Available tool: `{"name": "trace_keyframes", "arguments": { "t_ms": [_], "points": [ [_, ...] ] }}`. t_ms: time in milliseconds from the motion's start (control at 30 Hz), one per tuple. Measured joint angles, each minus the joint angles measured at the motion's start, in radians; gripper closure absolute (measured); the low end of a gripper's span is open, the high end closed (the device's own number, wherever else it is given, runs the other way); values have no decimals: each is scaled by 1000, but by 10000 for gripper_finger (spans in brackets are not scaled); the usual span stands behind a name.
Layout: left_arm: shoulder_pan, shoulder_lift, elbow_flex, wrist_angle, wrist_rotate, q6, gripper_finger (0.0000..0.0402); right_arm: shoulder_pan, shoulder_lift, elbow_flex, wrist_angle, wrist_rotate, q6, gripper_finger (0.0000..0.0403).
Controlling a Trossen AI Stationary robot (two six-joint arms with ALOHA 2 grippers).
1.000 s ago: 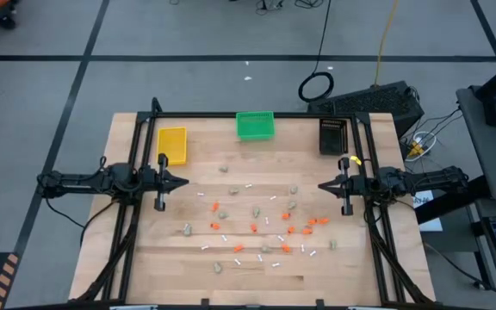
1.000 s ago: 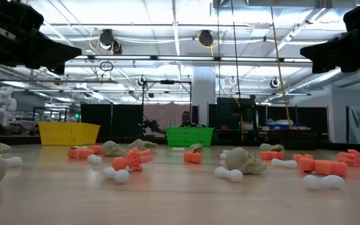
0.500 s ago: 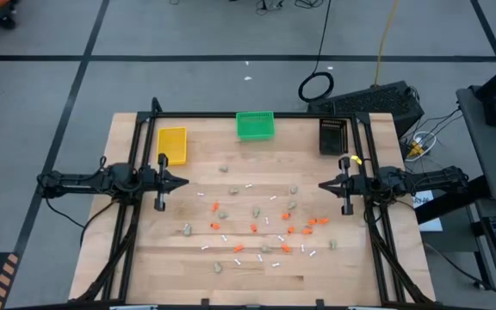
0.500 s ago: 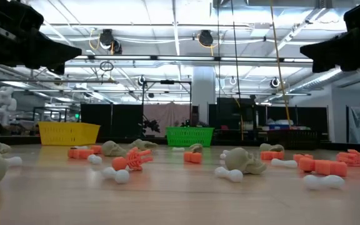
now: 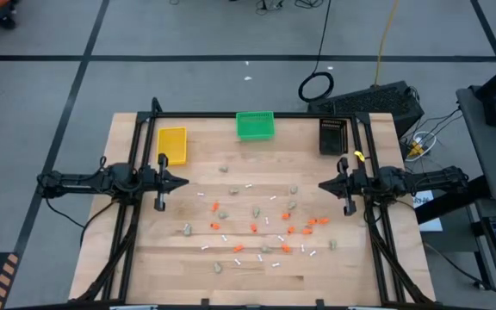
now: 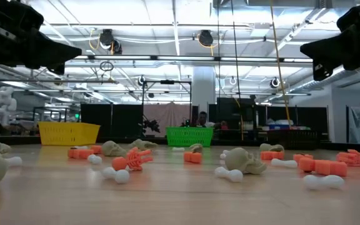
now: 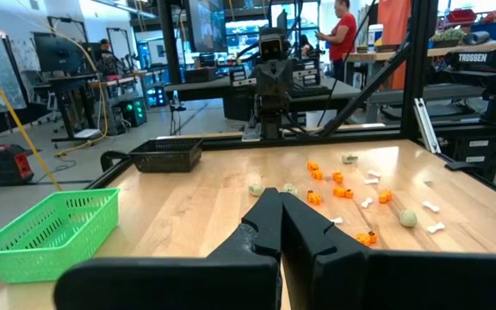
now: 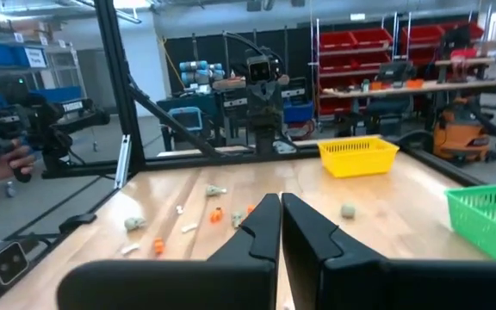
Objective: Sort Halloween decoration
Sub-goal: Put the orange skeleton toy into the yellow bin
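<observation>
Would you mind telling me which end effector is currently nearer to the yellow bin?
The left end effector, shut, sits just below the yellow bin in the high view. The right end effector, also shut, waits across the table, nearer the black bin.

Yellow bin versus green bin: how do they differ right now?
The yellow bin sits nearer the left arm's side; the green bin sits mid-table at the far edge. The yellow bin's walls are open mesh and its long side runs front to back; the green bin is open mesh too, roughly square. No pieces show in either.
</observation>
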Motion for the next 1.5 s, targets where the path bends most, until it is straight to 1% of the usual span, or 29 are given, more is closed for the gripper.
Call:
{"name": "trace_keyframes", "arguments": {
  "t_ms": [400, 633, 833, 1033, 1200, 1500],
  "points": [
    [0, 0, 0, 0, 0, 0, 402, 0, 2, 11, -30, -2, 136, 403],
    [0, 0, 0, 0, 0, 0, 402, 0, 44, 57, -61, -3, 136, 403],
    [0, 0, 0, 1, -9, 0, 402, 0, 111, 131, -92, -3, 135, 403],
    [0, 0, 0, 2, -12, 0, 402, 0, 183, 243, -145, -3, 153, 403],
    [0, 0, 0, 2, -12, 0, 402, 0, 244, 378, -228, -2, 146, 403],
    [0, 0, 0, 1, -12, 0, 402, 0, 357, 642, -343, -1, 63, 403]
  ]
}}
